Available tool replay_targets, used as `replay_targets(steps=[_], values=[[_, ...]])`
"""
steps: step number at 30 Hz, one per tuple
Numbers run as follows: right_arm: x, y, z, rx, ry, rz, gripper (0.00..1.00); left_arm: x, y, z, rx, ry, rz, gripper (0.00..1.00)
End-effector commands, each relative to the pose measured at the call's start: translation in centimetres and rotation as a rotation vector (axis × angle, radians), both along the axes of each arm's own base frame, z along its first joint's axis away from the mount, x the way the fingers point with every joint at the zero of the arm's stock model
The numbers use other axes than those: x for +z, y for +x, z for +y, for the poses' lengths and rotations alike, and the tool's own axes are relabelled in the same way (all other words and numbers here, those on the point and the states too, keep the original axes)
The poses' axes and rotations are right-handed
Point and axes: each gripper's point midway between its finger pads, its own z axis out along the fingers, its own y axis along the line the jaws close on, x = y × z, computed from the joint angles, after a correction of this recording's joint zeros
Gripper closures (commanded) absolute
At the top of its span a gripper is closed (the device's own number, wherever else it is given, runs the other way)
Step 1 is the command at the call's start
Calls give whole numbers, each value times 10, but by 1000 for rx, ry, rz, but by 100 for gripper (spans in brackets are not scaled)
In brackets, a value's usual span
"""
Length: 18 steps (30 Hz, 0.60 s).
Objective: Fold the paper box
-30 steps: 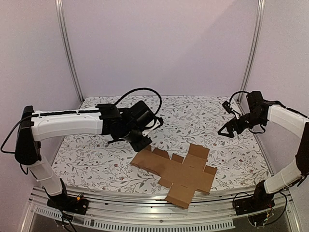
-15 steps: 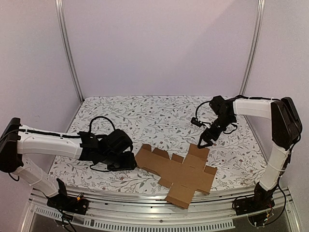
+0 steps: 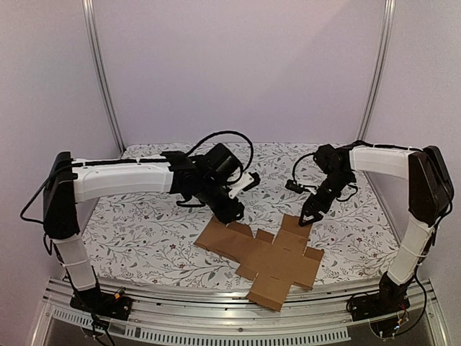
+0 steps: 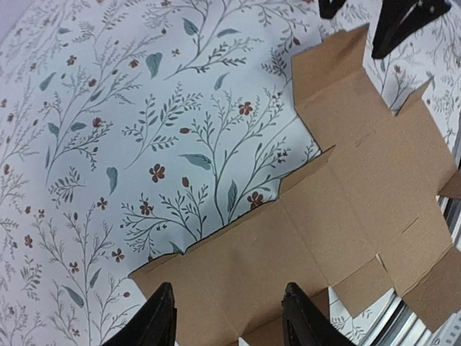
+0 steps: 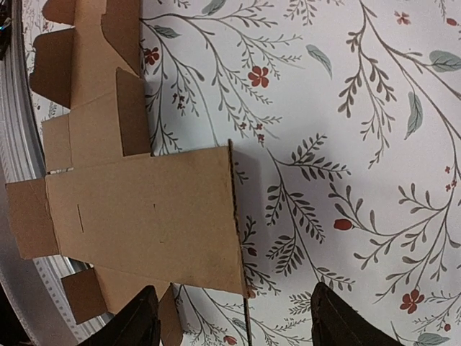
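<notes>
Right, both grippers part open & empty: flat brown cross-shaped cardboard sheet (image 3: 270, 256) lies just under our left gripper (image 4: 229, 306), one flap edge between jaws of right gripper (image 5: 234, 317). We shd pinch near creases, lift slow, keep centre pinned

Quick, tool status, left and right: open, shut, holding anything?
Left tool: open, holding nothing, over the flat paper box.
Right tool: open, holding nothing, over its far edge.
</notes>
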Motion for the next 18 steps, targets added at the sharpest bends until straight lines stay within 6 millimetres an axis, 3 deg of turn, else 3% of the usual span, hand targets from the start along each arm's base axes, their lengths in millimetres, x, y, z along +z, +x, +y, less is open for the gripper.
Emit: replay_targets(steps=[1, 6, 9, 18], values=[[33, -10, -1, 23, 56, -56, 28, -53, -10, -2, -426, 319, 15, 50], [51, -10, -13, -14, 108, -84, 25, -90, 7, -8, -509, 488, 26, 52], [55, -5, -22, -51, 127, -88, 25, -102, 11, -10, -535, 524, 23, 59], [53, -1, -28, -68, 126, -81, 25, -105, -2, -13, -553, 474, 82, 83]])
